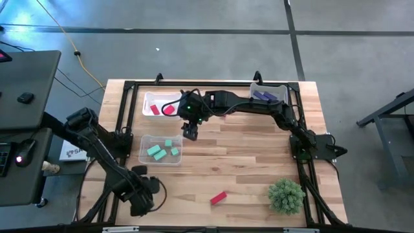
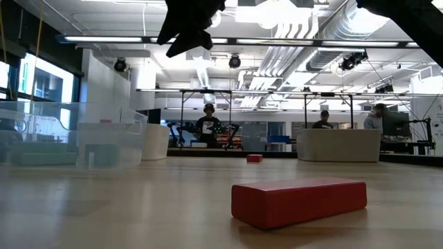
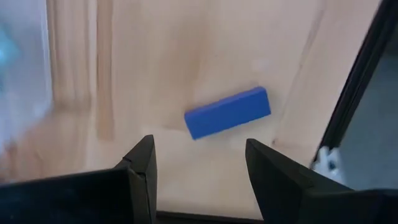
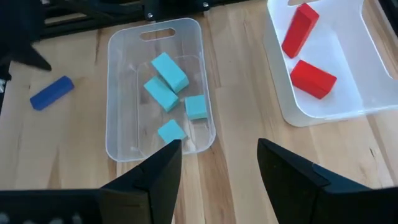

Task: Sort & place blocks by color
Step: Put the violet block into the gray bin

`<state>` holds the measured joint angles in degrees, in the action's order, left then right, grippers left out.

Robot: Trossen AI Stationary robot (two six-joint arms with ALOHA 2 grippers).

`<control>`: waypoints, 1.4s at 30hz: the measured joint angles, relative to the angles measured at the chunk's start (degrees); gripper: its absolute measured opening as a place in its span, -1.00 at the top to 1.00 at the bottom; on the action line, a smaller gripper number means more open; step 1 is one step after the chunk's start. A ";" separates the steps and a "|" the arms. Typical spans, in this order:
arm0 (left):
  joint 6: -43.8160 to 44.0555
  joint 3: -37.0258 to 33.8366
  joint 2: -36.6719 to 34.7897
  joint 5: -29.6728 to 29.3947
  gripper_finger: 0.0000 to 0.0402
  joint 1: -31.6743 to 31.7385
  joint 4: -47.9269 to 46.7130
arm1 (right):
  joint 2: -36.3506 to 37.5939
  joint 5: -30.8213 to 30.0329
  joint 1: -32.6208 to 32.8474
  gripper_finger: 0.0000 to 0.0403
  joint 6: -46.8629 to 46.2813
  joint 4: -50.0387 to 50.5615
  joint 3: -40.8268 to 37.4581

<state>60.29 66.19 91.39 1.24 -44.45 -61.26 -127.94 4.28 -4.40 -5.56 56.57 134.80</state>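
A blue-purple bar block (image 3: 227, 112) lies flat on the wood near the table's left rail, also seen in the right wrist view (image 4: 51, 93). My left gripper (image 3: 199, 168) hangs open above it, pointing down, with the block just ahead of its fingertips and untouched. A red bar block (image 1: 218, 197) lies flat near the front edge and looms large in the low view (image 2: 297, 200). My right gripper (image 1: 189, 133) hovers open over the table between the teal blocks' bin (image 4: 158, 93) and the red blocks' bin (image 4: 323, 68), empty.
A clear bin with purple blocks (image 1: 268, 94) stands at the far right. The green spiky plant ball (image 1: 286, 196) sits at the near right. A black frame rail (image 3: 360, 81) runs close beside the blue-purple block. Open wood stretches across the table's middle and right.
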 joint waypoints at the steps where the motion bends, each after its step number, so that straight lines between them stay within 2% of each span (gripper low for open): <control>1: -3.38 0.00 0.00 -0.11 0.20 0.10 -0.06 | 0.00 -0.36 0.00 0.01 -0.90 0.17 0.00; 8: -20.19 0.00 0.00 0.91 0.20 -0.53 -0.10 | 0.00 -0.91 0.00 0.01 -6.62 3.29 0.02; 17: -32.59 -0.03 2.15 0.66 0.20 -5.27 0.07 | 0.00 -2.63 0.29 0.01 -11.42 5.49 0.11; 27: -36.64 -6.31 2.49 -0.62 0.20 -6.67 7.87 | 0.00 -4.75 0.44 0.01 -13.97 5.47 0.13; 37: -45.06 -10.17 2.49 -0.74 0.20 -6.59 13.95 | 0.00 -5.69 0.44 0.01 -15.04 5.49 0.13; 42: -49.58 -10.32 2.49 -4.72 0.20 -6.22 15.30 | 0.00 -5.69 0.44 0.01 -15.04 5.49 0.15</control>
<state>10.71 55.88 93.89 -3.48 -50.66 -45.96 -127.94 -1.41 -3.97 -20.60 62.06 134.96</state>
